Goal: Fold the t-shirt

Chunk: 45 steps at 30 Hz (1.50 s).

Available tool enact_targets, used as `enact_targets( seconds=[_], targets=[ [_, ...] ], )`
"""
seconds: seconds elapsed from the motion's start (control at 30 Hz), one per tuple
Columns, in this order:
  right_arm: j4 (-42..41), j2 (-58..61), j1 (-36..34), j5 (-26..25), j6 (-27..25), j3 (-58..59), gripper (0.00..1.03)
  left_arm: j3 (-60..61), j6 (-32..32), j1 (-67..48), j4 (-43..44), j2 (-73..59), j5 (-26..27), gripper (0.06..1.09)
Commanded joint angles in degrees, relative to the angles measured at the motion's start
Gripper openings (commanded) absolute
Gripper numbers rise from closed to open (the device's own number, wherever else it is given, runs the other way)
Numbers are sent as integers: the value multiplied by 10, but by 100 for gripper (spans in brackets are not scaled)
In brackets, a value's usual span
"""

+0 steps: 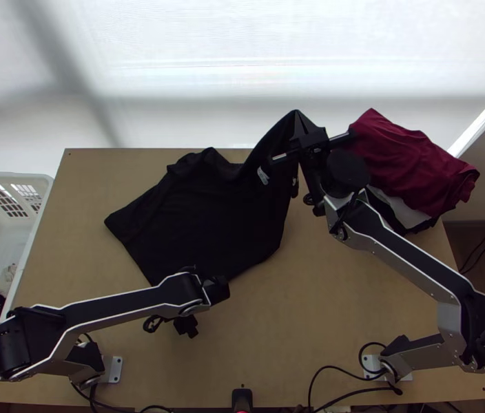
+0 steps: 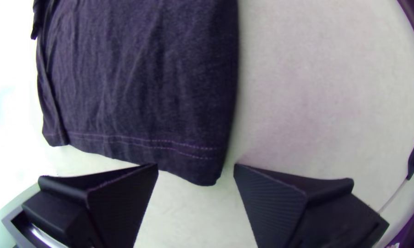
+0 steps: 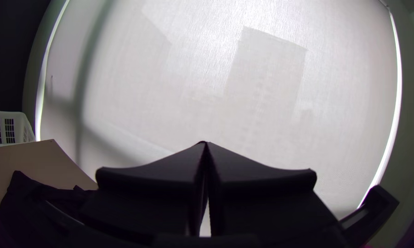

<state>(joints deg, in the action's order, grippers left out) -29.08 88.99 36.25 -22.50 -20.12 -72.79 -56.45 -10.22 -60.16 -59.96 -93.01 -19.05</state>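
In the top view my right gripper holds part of the black t-shirt raised near the table's far edge. The rest lies on the wood, partly bunched along its far side. My left gripper is over the shirt's near edge, its fingertips hidden there. In the left wrist view that gripper is open, with a hemmed corner of the t-shirt between its fingers, touching neither. In the right wrist view the right gripper is shut with dark cloth pinched between its fingers; more t-shirt hangs beside it.
A stack of folded cloth, dark red on top, lies at the table's far right, close to the right gripper. A white basket stands along the left edge. Bare wood spreads between the arms. Cables run along the near edge.
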Motion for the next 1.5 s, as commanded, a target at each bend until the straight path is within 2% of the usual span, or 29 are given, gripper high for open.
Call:
enact_targets(
  seconds=[0.0,0.1,0.17,0.37,0.5,0.63,0.83,1.0,1.27,1.47],
  targets=[
    [-14,8,-3,0,4,-17,3,20,-6,5,60,-29,6,47],
    [-14,7,-3,0,4,-15,3,21,9,15,84,-30,9,28],
    [-14,7,-3,0,4,-15,3,23,17,25,101,-31,16,10],
    [-14,7,-2,0,3,-16,3,7,54,72,94,-6,41,10],
    [-14,7,-2,0,3,-14,3,-56,71,116,20,29,56,10],
    [-14,8,-3,0,3,-10,3,-141,113,183,-48,56,123,10],
    [-14,9,-3,0,4,-2,3,-248,212,312,-67,13,173,10],
    [-14,11,-3,0,3,2,3,-338,268,367,-73,-64,220,10],
    [-15,16,-3,0,3,8,3,-470,263,433,-63,-240,331,10],
    [-15,17,0,0,3,13,3,-579,226,454,-46,-339,347,10]
  ],
)
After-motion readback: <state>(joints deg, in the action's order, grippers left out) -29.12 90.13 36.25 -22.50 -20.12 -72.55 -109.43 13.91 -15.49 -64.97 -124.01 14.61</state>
